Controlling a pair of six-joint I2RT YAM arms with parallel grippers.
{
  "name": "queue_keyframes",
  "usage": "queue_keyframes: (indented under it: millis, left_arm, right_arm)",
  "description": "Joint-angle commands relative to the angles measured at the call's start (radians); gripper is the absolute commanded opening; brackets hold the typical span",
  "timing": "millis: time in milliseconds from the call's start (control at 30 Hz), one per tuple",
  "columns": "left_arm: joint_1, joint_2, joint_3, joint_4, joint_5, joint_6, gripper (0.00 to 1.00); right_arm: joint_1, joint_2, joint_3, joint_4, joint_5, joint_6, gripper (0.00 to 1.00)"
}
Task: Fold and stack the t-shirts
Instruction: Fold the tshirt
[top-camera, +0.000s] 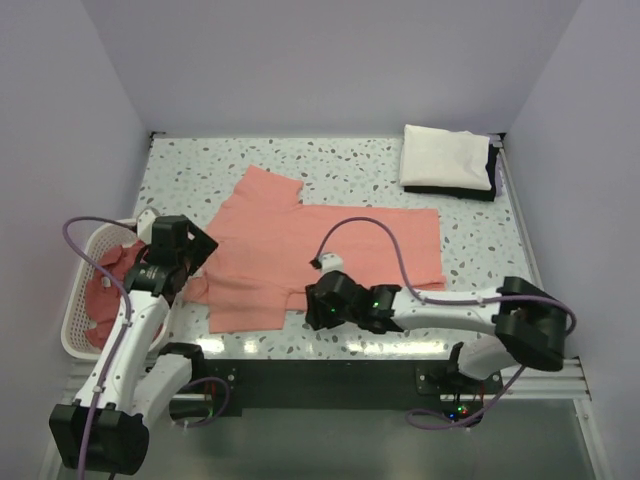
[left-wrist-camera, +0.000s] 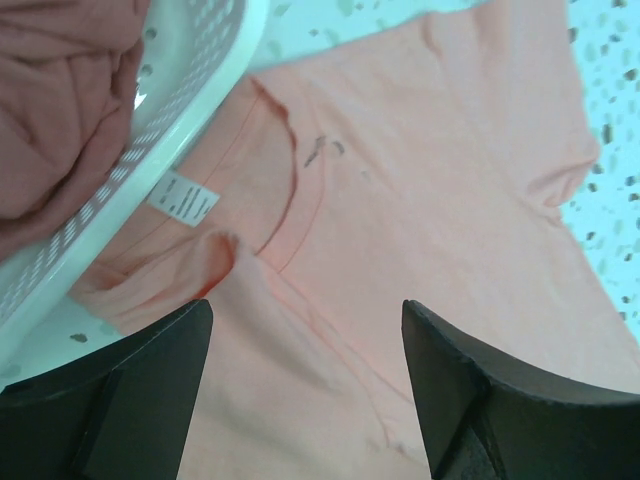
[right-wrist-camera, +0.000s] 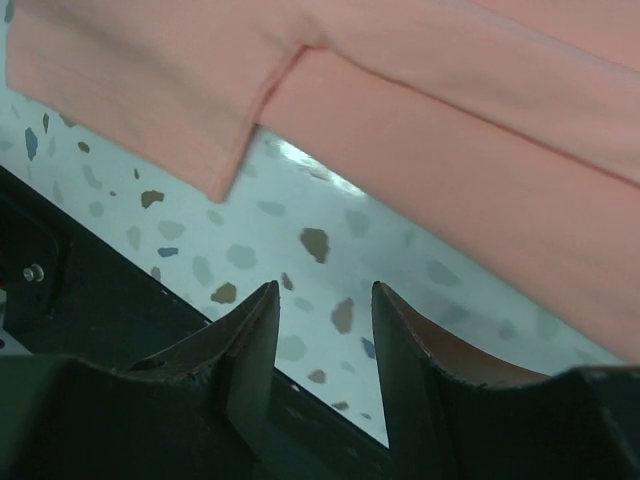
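Note:
One salmon-pink t-shirt (top-camera: 330, 240) lies spread flat on the speckled table (top-camera: 200, 170). More pink t-shirts (top-camera: 105, 275) sit bunched in the white basket (top-camera: 70, 335) at the left. My left gripper (top-camera: 185, 255) hovers open over the spread shirt's collar end beside the basket. In the left wrist view its jaws (left-wrist-camera: 307, 305) stand wide apart above the cloth (left-wrist-camera: 430, 150), with the white neck label (left-wrist-camera: 185, 198) just ahead. My right gripper (top-camera: 320, 300) is at the shirt's near edge, open (right-wrist-camera: 322, 290) over bare table, holding nothing. The shirt's side edge lies just beyond it.
A folded white cloth (top-camera: 445, 160) rests on a dark one at the back right corner. The basket's lattice wall (left-wrist-camera: 170, 90) lies over the spread shirt's shoulder. The dark front rail (top-camera: 320, 375) runs right under my right gripper (right-wrist-camera: 90, 290). Walls close in on three sides.

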Motion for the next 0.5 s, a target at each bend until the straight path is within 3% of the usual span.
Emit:
queue_keyframes:
  millis: [0, 133, 467]
  left_arm:
    - [-0.004, 0.01, 0.106, 0.018, -0.003, 0.068, 0.82]
    - [-0.004, 0.018, 0.187, 0.006, -0.009, 0.096, 0.83]
    - [0.005, 0.063, 0.332, -0.006, -0.011, 0.139, 0.86]
  right_arm:
    - [0.116, 0.157, 0.171, 0.116, 0.179, -0.084, 0.45]
    - [0.207, 0.295, 0.294, 0.148, 0.215, -0.21, 0.44]
    - [0.262, 0.585, 0.554, 0.252, 0.152, -0.436, 0.4]
